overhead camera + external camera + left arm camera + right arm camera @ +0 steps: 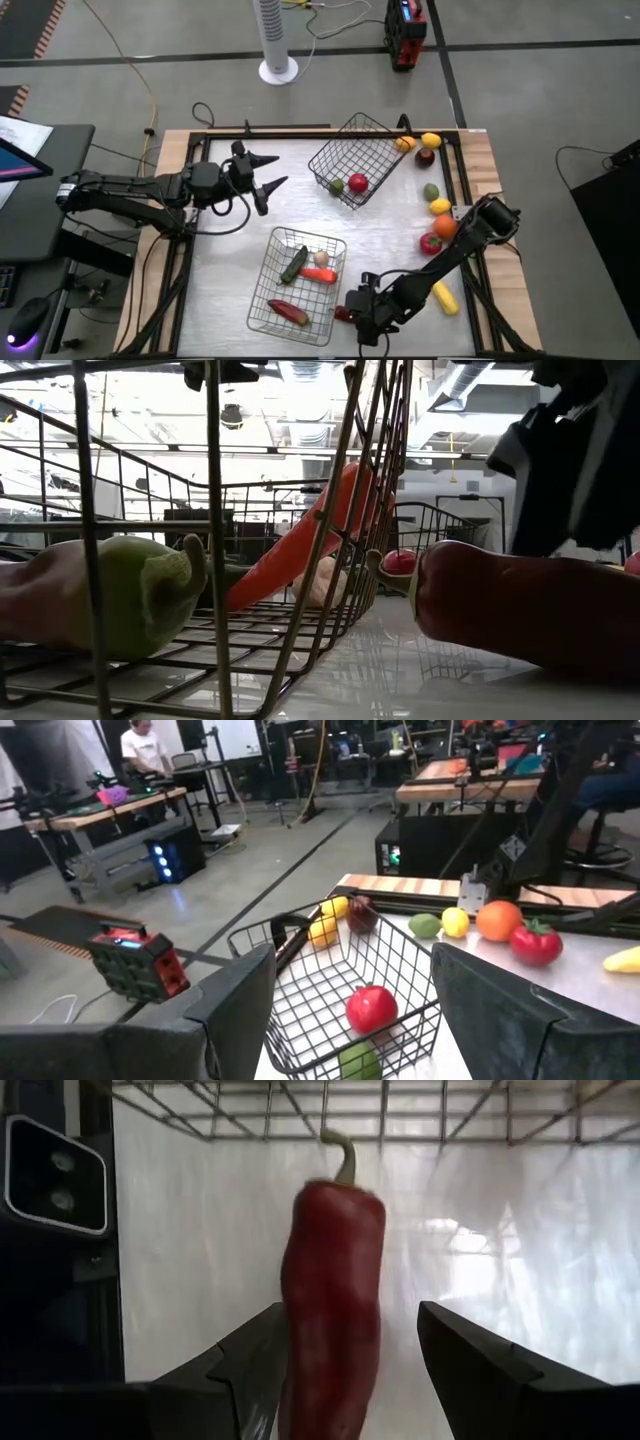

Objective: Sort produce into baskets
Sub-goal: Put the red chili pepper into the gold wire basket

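Red pepper (330,1300) lying between open right gripper (345,1370) jaws, unclamped, beside near basket (262,300) holding 4 pieces, far basket (345,135) holding 2

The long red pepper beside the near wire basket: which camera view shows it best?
The right wrist view: the long red pepper fills it, between the open right gripper. The low view shows it sideways, partly hidden; the high view, a sliver; the left wrist view, nothing.

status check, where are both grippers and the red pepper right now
Right gripper open, low at the near basket, fingers either side of the red pepper on the table. Left gripper open, raised beside the far basket. Nothing blocking.
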You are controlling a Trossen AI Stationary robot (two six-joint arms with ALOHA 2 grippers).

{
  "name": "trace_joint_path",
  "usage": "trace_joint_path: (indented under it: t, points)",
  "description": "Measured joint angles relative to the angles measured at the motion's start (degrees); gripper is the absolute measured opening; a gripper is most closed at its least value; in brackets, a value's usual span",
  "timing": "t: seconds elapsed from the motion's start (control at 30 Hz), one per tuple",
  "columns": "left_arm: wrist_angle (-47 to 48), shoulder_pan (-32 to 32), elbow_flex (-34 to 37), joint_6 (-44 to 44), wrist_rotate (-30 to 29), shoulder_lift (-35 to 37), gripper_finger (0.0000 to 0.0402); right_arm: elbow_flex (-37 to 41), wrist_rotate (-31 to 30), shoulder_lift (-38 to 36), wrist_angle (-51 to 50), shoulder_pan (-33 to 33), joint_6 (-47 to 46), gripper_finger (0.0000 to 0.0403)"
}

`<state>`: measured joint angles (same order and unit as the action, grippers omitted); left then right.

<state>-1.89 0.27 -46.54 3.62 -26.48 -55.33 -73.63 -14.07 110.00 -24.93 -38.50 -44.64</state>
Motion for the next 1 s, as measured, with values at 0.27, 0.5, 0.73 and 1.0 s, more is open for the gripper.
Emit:
trace_joint_path:
  t: [0.27,0.5,0.73,1.0]
  points:
    - [1.63,0.00,0.00,0.02,-0.15,0.00,0.0256,-0.02,1.48,3.84,3.87,-0.37,0.93,0.0251]
    - [1.68,0.00,0.00,0.02,-0.15,0.00,0.0256,-0.20,3.00,5.31,0.63,0.00,1.81,0.0244]
    - [1.36,0.00,0.00,0.02,-0.60,0.00,0.0256,0.02,3.62,3.15,-3.94,0.15,3.97,0.0163]
    - [1.36,0.00,0.00,0.04,-1.22,0.00,0.0256,0.04,3.34,-5.95,-26.93,1.19,-1.10,0.0153]
